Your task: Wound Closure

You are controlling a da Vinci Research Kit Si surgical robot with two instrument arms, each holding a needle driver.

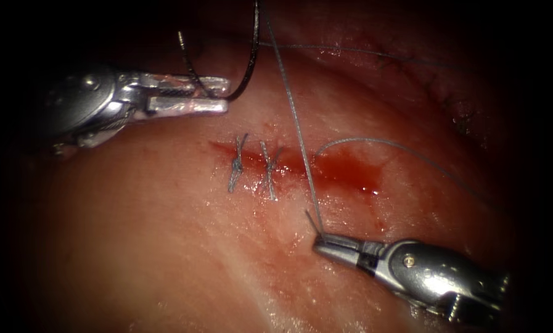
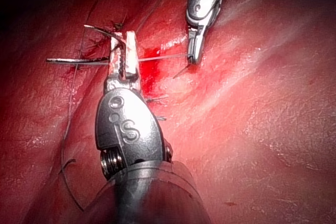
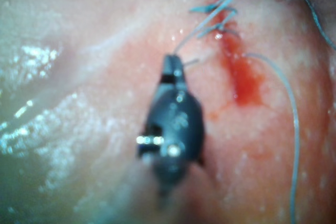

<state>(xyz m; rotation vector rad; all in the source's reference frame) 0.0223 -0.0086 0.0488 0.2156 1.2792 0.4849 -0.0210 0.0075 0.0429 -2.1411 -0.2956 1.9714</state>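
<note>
My left tool [image 1: 225, 94] hangs above and to the left of the cut [image 1: 301, 163], jaws shut on the dark curved needle [image 1: 249, 66] about a third along its curve. The needle is clear of the tissue [image 1: 165, 246]. In the left wrist view the left tool [image 2: 124, 36] holds the needle [image 2: 73, 60] crosswise. My right tool [image 1: 318, 239] sits below the cut, shut on the grey thread [image 1: 294, 117] near a short tail. That thread rises from it across the cut. The right wrist view shows the right tool [image 3: 172, 59] gripping the thread [image 3: 202, 27].
Two tied stitches [image 1: 236, 163] [image 1: 270, 169] cross the cut's left end, and red fluid [image 1: 347, 171] pools in its open right part. A slack thread loop [image 1: 387, 143] arcs off to the right. Older stitches [image 1: 436, 83] lie at the far upper right.
</note>
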